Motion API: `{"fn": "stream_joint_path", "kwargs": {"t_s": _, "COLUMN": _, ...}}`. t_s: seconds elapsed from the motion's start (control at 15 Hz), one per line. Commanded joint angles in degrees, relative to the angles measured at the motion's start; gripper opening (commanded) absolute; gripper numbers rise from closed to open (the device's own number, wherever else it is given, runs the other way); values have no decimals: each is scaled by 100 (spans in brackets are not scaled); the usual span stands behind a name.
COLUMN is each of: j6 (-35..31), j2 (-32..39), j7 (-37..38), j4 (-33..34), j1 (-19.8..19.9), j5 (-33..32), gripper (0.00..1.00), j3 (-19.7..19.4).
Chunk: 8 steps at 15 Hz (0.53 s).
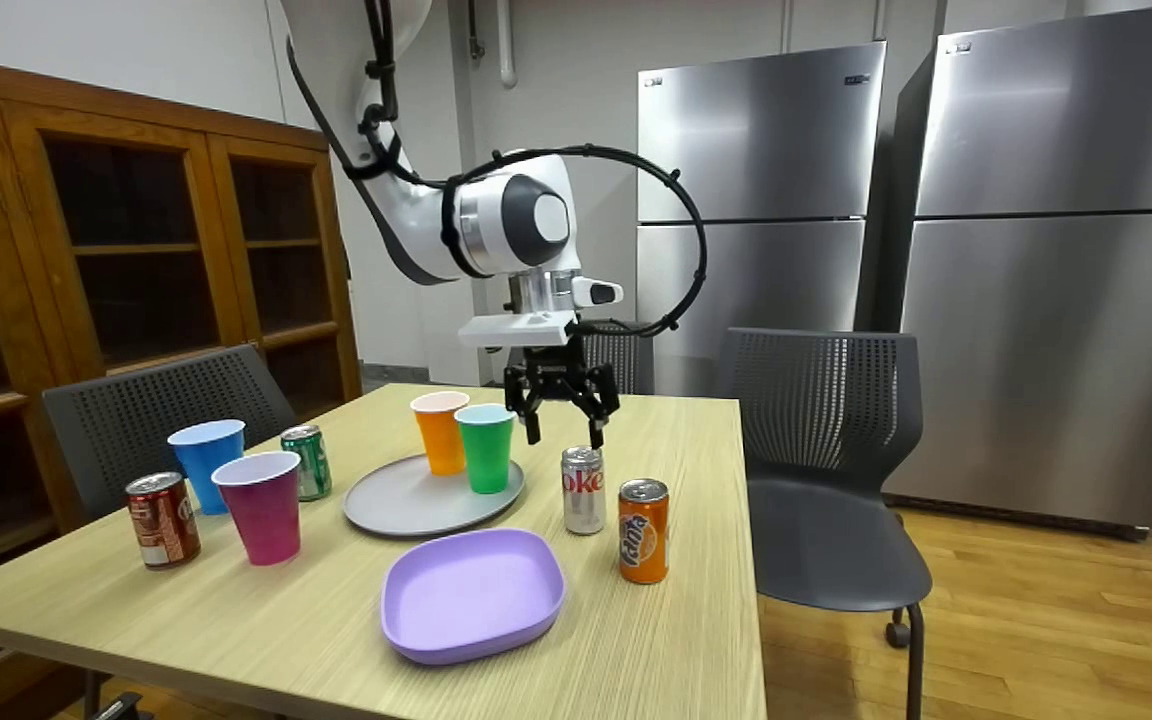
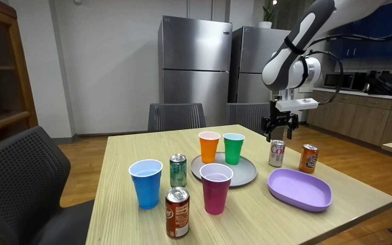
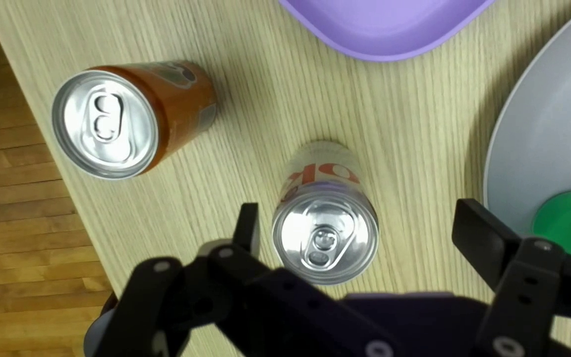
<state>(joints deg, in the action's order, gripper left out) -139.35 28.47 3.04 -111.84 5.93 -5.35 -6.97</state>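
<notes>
My gripper (image 1: 564, 436) is open and empty, pointing down just above the silver Coke can (image 1: 583, 492). In the wrist view, the can's top (image 3: 325, 239) lies between the spread fingers (image 3: 356, 233), closer to the left finger. The can stands upright on the table, also seen in an exterior view (image 2: 277, 153). An orange Fanta can (image 1: 644, 532) stands upright beside it; it also shows in the wrist view (image 3: 181, 106). A purple tray (image 1: 473, 595) lies nearby. A grey plate (image 1: 386, 500) bears an orange cup (image 1: 442, 440) and a green cup (image 1: 487, 452).
A blue cup (image 2: 146, 185), a magenta cup (image 2: 216, 190), a green can (image 2: 178, 172) and a brown-red can (image 2: 177, 214) stand on the wooden table (image 2: 124, 190). Dark chairs (image 1: 816, 450) stand around it. Two steel fridges (image 1: 756, 280) and a wooden cabinet (image 1: 136, 230) stand behind.
</notes>
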Motion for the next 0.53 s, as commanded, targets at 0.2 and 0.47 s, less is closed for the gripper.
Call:
{"fn": "stream_joint_path", "kwargs": {"t_s": 0.2, "j6": 202, "j2": 291, "j7": -38, "j4": 388, "j1": 85, "j5": 185, "gripper": 100, "j3": 10}}
{"fn": "stream_joint_path", "kwargs": {"t_s": 0.47, "j6": 257, "j2": 473, "j7": -50, "j4": 575, "j1": 98, "j5": 275, "gripper": 100, "j3": 36}}
